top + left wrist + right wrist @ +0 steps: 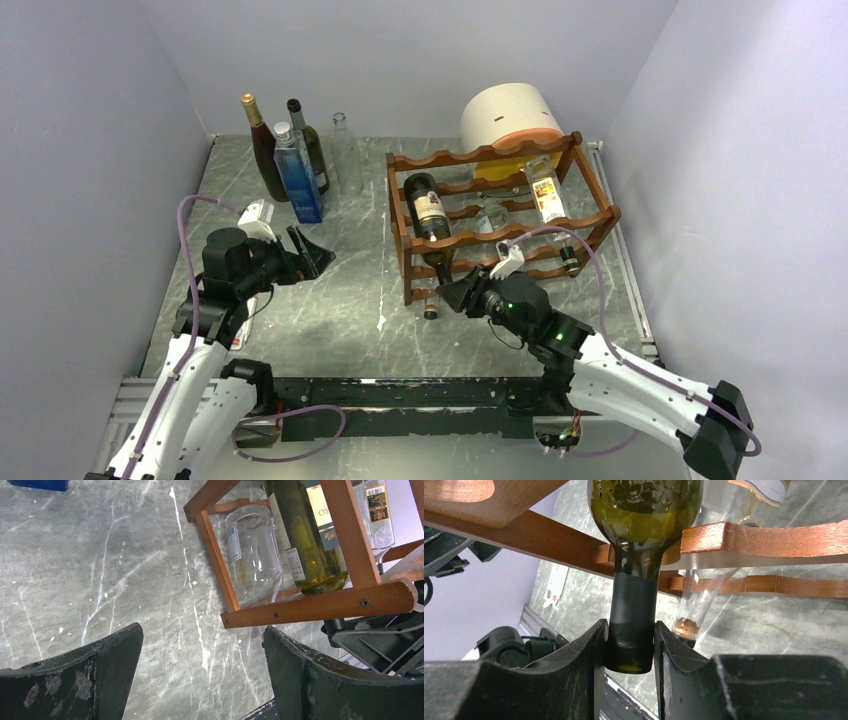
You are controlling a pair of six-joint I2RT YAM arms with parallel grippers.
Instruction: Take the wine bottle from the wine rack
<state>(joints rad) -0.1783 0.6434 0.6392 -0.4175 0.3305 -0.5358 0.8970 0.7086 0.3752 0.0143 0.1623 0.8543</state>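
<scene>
The reddish-brown wine rack (478,156) stands at the right of the table. A dark green wine bottle (431,214) lies in its left slot, neck toward me. My right gripper (453,291) is shut on that neck; in the right wrist view both fingers press the black-foiled neck (631,611) just below the rack's rail (749,537). My left gripper (315,255) is open and empty over the table, left of the rack. Its view shows the rack's corner (310,607) and the bottle's body (305,540) above its spread fingers.
Clear bottles (545,190) lie in other rack slots, and one with a cork (696,600) lies beside the held neck. A white-and-orange cylinder (512,115) sits behind the rack. Several bottles, one blue (298,178), stand at the back left. Walls close in three sides.
</scene>
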